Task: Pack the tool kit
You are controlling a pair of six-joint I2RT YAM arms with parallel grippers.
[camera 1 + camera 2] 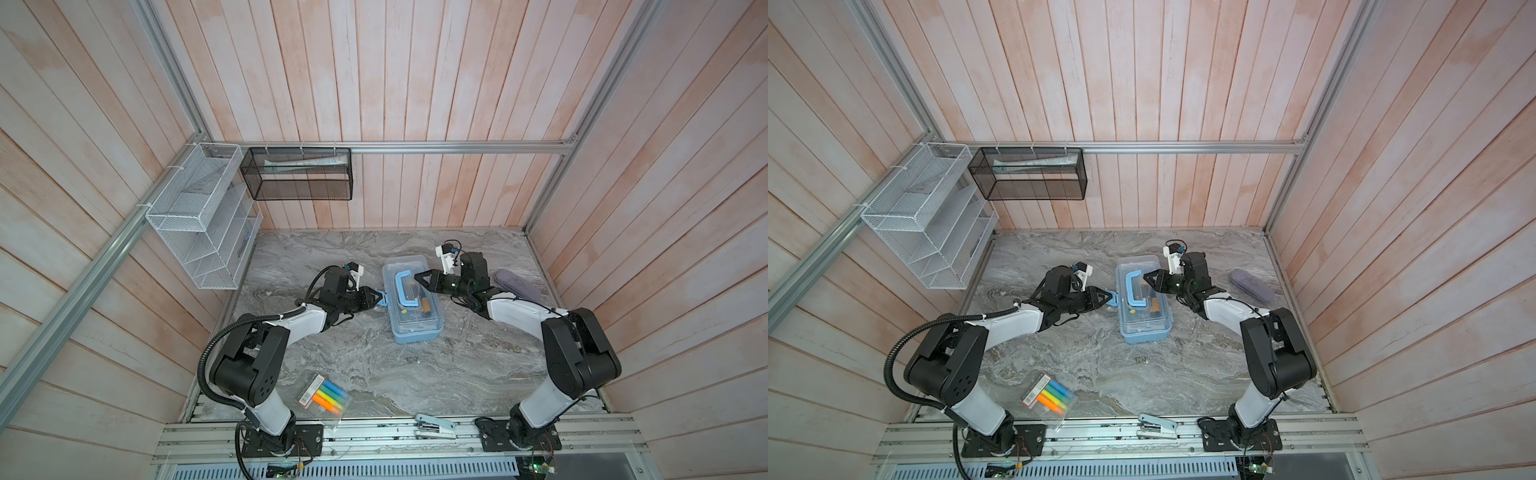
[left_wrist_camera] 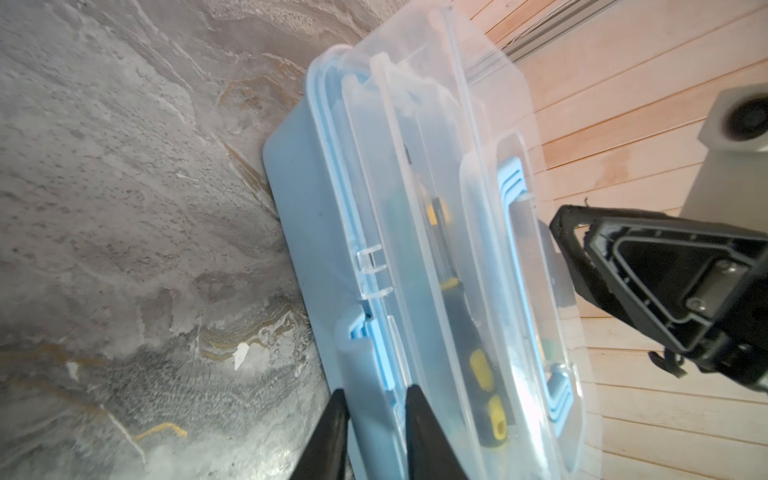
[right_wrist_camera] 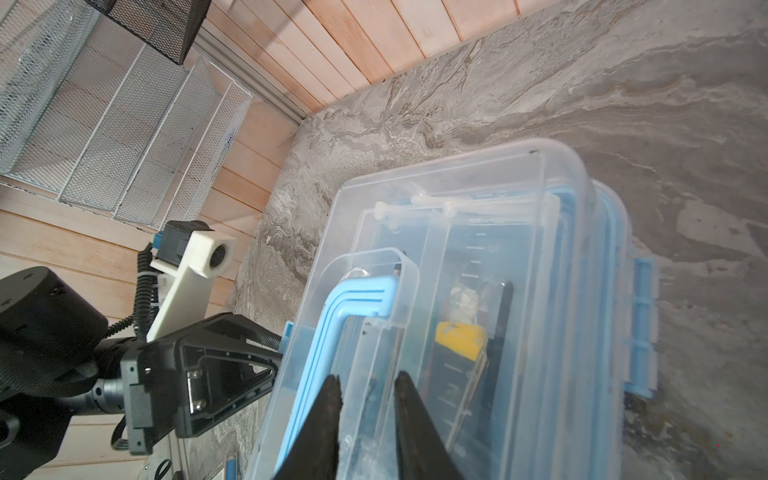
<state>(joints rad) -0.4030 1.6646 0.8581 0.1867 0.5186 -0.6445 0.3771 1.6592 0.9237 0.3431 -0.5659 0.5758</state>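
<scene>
In both top views the tool kit sits mid-way across the grey marbled table, lid down. The left gripper is at its side on the blue latch. The right gripper has its tips on top, by the arched handle.

Left wrist: black fingers nearly closed, pinching the smooth pale-blue latch flap.

Right wrist: fingers only a sliver apart, straddling a ridge of the glossy see-through lid next to the ribbed handle. Pinching or just pressing? Can't tell. Yellow-handled tools show inside.
</scene>
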